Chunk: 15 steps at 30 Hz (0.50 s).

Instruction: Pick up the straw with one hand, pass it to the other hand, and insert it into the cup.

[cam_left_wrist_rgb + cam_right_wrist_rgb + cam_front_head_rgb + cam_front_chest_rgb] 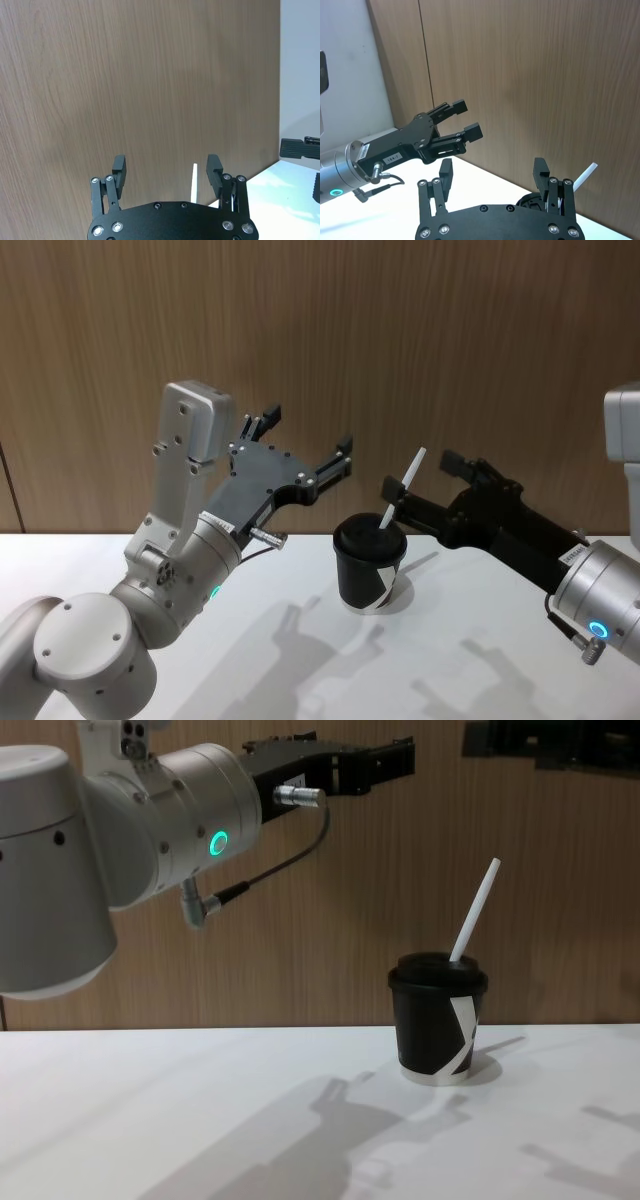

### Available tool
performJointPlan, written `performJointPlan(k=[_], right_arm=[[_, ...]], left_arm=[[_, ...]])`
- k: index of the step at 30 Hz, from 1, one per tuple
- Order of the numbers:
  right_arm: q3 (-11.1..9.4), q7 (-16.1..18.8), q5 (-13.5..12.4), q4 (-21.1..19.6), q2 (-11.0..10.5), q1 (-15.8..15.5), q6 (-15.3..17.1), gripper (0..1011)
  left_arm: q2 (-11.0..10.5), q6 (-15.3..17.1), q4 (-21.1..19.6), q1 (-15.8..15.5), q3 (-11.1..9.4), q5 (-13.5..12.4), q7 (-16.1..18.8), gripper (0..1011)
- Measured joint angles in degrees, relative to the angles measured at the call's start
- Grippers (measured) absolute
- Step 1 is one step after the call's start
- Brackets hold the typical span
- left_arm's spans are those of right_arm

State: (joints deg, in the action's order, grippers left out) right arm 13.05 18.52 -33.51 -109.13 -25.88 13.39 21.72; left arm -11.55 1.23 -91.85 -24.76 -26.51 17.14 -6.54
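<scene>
The straw (474,912) was already poking through the lid of the cup (437,1032), leaning right. Both the left gripper (305,445) and right gripper (422,472) hung spread and empty. Only risk I saw: the right one clipping the straw while retreating and tipping the cup.

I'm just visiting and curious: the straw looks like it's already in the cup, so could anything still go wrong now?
The right hand is open but close beside the straw; pulling back carelessly might snag it or tip the cup. The straw leans sideways in the lid, so a knock might lever it out. The left hand, open above the table, looks clear of both.
</scene>
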Motion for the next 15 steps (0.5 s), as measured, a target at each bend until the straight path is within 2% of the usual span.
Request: performJointPlan(k=[15], right_arm=[[0.08, -0.12, 0.05, 0.06, 0.06, 0.06, -0.04, 1001]], left_arm=[[0.02, 0.00, -0.06, 0.05, 0.00, 0.00, 0.04, 1003]])
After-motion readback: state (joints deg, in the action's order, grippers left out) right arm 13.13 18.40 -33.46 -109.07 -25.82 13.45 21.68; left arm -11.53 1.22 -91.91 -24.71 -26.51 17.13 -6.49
